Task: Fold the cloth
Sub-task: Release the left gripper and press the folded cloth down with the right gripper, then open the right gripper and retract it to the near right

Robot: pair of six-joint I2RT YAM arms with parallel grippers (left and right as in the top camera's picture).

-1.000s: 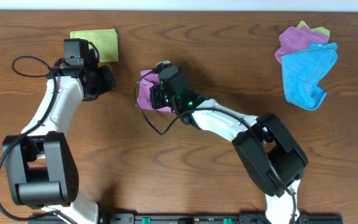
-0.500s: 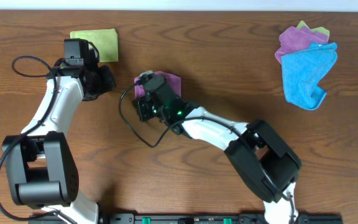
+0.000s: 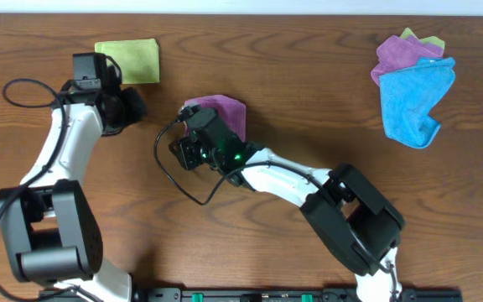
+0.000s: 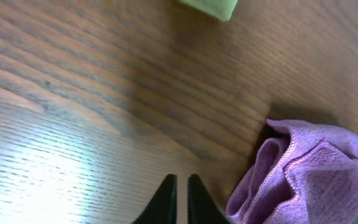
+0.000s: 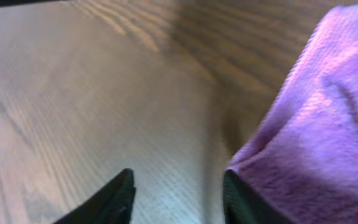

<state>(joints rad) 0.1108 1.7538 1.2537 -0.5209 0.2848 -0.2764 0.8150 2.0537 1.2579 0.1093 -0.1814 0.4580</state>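
cloth: the purple cloth [image 3: 225,112] is mid-bench, just above the right arm's wrist. From the left wrist view it looks lumpy, more of a bunched wad than a neat fold.
right pincer: the right pincer [image 5: 179,198] is released and empty, with its fingers spread wide and the cloth's edge just beside one of them.
left pincer: the left pincer [image 4: 180,198] is clenched on nothing, tips almost together, hovering over bare bench [image 3: 309,50] to the cloth's left.
how I'd do this bit: I reckon it's just let go of the cloth and is about to back away. Next, come in low, pinch one loose corner rather than the whole wad, and drag it flat before flipping it over. Pinning the far side with the left arm should stop it sliding.
vs a second ago: the right arm was sitting on top of the cloth; now it's slid a bit to the left and towards the camera, still partly covering the cloth. The left arm nudged outward a little.
other stuff: the green cloth [image 3: 128,60] and the heap of cloths [image 3: 413,80] haven't budged.
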